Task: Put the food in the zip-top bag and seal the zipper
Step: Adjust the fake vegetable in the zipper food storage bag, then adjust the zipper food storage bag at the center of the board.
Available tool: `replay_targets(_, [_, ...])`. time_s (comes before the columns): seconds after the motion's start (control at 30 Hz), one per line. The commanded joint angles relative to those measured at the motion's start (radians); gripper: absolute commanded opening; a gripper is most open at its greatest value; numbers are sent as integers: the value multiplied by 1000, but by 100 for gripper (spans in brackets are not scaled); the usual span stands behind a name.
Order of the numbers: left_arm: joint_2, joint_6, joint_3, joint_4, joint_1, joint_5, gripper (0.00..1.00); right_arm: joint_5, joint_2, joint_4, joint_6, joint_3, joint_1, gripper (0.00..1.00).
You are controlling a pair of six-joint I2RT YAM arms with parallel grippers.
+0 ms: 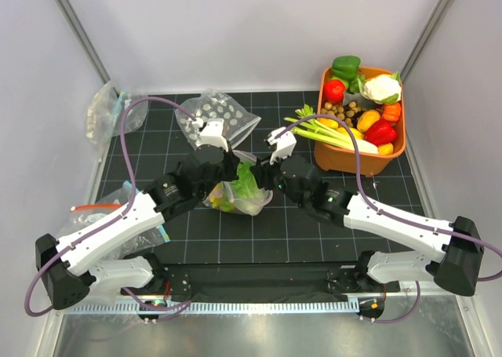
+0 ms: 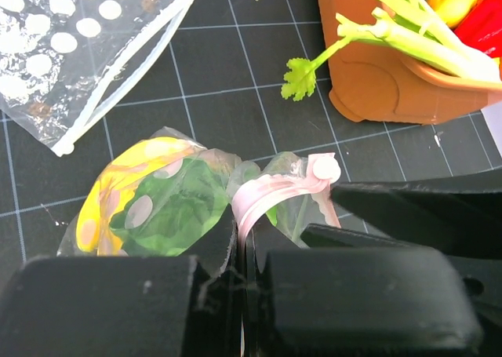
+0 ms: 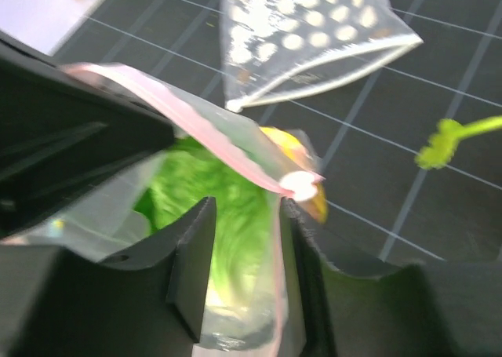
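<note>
The dotted zip-top bag lies mid-mat between both arms, holding the food: green lettuce and a yellow banana bunch. My left gripper is shut on the pale pink zipper, which arches up out of its jaws. In the top view the left gripper is at the bag's left side. My right gripper stands open around the bag's edge. Clear film and lettuce show between its fingers, and the zipper runs just above them. In the top view the right gripper meets the bag from the right.
An orange basket of toy vegetables stands at the back right, with celery stalks hanging over its rim towards the bag. A second, flat dotted bag lies just behind. Plain clear bags lie along the left edge.
</note>
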Motion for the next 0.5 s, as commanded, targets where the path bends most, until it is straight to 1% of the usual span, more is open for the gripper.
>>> replay_targets(0.0, [-14,8,18,73,-1,-54,2,88,-18,-99,21,52,-3,46])
replay_targets(0.03, [-19,11,20,64,0,-68,3,90,-14,-110,28,64,-1,52])
replay_targets(0.07, [-25,12,22,61,0,-74,3,90,-12,-132,32,70,-3,54])
replay_targets(0.3, [-74,9,14,28,3,-131,5,113,28,-167,41,90,-3,54])
replay_targets(0.33, [-83,9,11,28,5,-133,5,107,41,-166,40,99,-3,52])
replay_targets(0.43, [-95,8,3,31,5,-134,6,82,80,-187,37,119,-3,36])
replay_targets(0.47, [-100,8,3,31,5,-133,5,76,84,-195,37,135,-3,23])
